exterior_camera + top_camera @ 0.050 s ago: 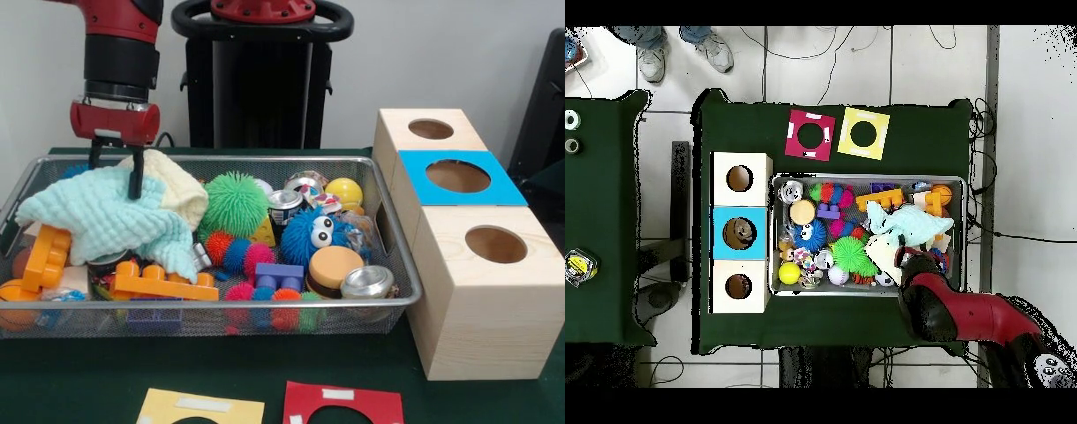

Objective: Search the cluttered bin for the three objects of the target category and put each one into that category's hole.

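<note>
While the arm comes down at the left end of the wire bin (pixel 388 302), we see the gripper (pixel 117 168) standing just above the far left part of the clutter. Two thin dark fingers (pixel 136 179) show below its red body. They are a little apart, and the right one goes down into the pale green cloth (pixel 106 219), at the place where this cloth meets the cream cloth (pixel 181 190). The claw is open, but we cannot tell whether the fingers pinch the cloth or only touch it.

The green cloth lies spread over the left part of the bin, partly on an orange plastic toy (pixel 46 256). The cream cloth lies just behind it and to the right. Further right we see a green spiky ball (pixel 235 203), a blue fuzzy toy with big eyes (pixel 316 234), a yellow ball (pixel 344 191) and two small tins (pixel 284 205), one far and one near at the right end (pixel 367 283).

To the right of the bin stand three wooden boxes, each with a round hole on top. The middle one carries a blue card (pixel 459 177). In the overhead view the red card (pixel 810 135) and the yellow card (pixel 863 133) lie on the green table (pixel 745 120) beside the bin.
</note>
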Action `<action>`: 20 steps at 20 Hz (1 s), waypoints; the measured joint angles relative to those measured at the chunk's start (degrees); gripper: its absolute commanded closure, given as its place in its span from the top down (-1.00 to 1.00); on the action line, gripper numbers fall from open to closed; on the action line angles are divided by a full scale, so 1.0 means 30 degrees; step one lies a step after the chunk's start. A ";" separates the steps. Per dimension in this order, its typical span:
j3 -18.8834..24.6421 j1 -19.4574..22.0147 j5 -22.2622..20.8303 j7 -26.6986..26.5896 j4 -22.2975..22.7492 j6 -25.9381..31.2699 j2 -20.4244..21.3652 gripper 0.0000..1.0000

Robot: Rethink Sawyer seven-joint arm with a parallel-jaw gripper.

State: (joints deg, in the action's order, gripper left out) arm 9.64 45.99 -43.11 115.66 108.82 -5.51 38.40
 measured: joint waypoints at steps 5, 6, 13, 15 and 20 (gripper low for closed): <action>0.0001 -0.0005 0.0051 0.0000 0.0003 0.0027 0.0134 1.00; 0.0012 -0.0009 0.0247 0.0000 0.0006 0.0204 0.0287 1.00; 0.0103 -0.0425 0.1970 0.0000 0.0011 0.2201 0.1236 1.00; 0.0106 -0.0894 0.2773 0.0000 0.0014 0.3288 0.1715 1.00; -0.0004 -0.2820 0.4990 0.0000 -0.0033 0.6806 0.3179 1.00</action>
State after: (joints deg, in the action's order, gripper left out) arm 9.63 37.53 -28.15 115.66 108.72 14.91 47.93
